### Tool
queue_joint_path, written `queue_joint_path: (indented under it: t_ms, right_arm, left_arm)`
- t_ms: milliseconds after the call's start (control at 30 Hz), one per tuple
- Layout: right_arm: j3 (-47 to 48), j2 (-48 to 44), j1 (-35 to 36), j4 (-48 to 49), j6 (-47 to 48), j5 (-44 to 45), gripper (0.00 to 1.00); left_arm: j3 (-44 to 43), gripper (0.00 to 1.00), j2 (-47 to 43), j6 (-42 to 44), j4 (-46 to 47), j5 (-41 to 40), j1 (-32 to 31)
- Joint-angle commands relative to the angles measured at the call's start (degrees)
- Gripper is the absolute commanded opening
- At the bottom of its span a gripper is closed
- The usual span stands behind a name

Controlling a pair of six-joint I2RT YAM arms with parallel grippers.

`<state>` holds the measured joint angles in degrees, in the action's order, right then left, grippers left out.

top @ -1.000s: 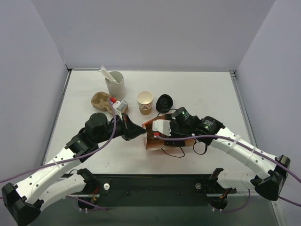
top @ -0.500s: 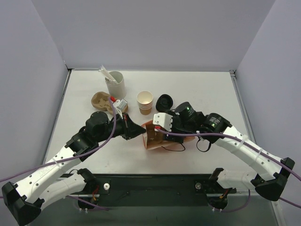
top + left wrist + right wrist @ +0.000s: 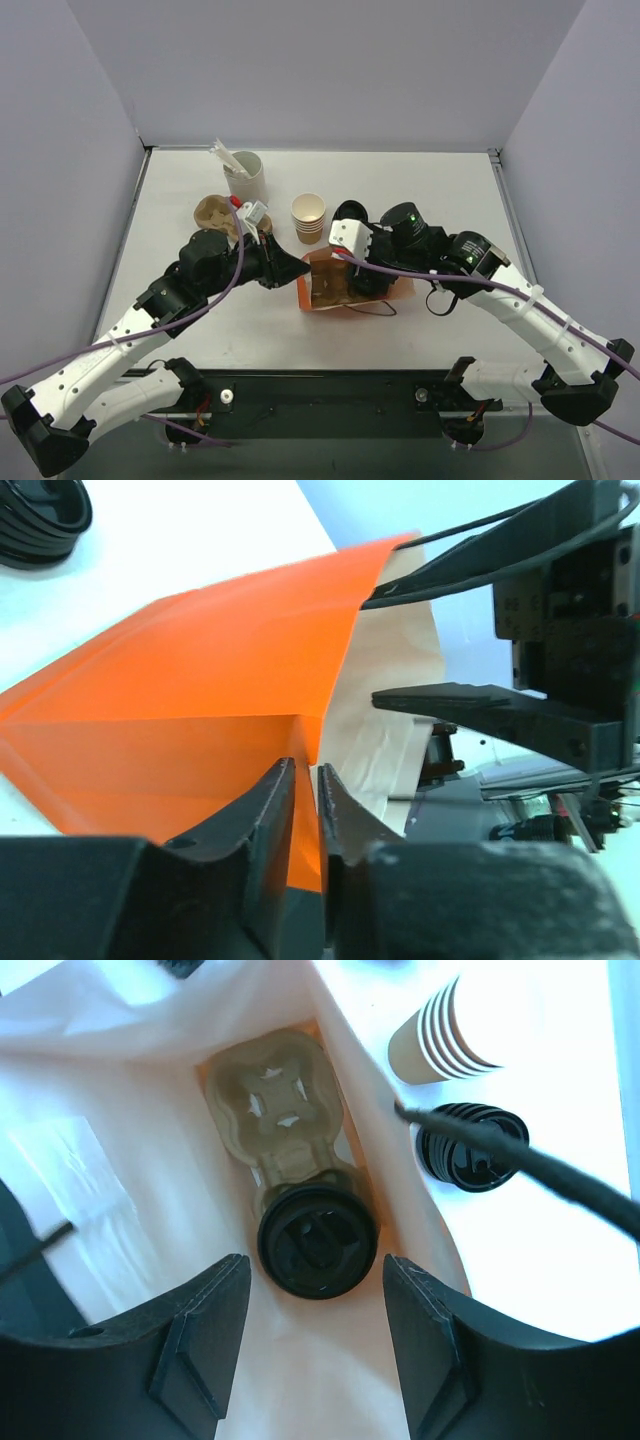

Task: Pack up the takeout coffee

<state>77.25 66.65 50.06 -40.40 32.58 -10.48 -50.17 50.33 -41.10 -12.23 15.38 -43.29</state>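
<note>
The takeout coffee sits inside the bag, walls close around. The right end effector gapes at the bag's mouth; the left end effector, barely parted, straddles its edge.

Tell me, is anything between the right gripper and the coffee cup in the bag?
Nothing I can see. The right gripper, open, looks straight down the orange bag at the coffee cup, sitting in its carrier; only empty space lies between them.
</note>
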Motion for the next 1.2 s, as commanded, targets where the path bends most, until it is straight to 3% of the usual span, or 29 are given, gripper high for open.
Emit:
queue_joint_path:
  t_ms: [0, 367, 933, 1167]
  right_arm:
    - [3.9, 1.5, -0.8, -0.5, -3.2, -0.7, 0.56]
    - [5.5, 1.9, -1.6, -0.6, -3.6, -2.1, 0.55]
    - [7.6, 6.6, -3.5, -3.9, -4.1, -9.4, 0.55]
    - [9.4, 7.9, -3.6, -5.8, -4.4, -11.5, 0.55]
  left_arm:
    - [-3.6, 0.29, -0.7, 1.6, -1.3, -3.3, 0.4]
    - [-3.8, 0.40, -2.3, 2.9, -3.1, -6.1, 0.4]
    - [-2.4, 0.42, -4.3, 2.3, -3.5, -7.6, 0.4]
    - [-4.4, 0.48, -4.4, 4.8, -6.1, -10.8, 0.4]
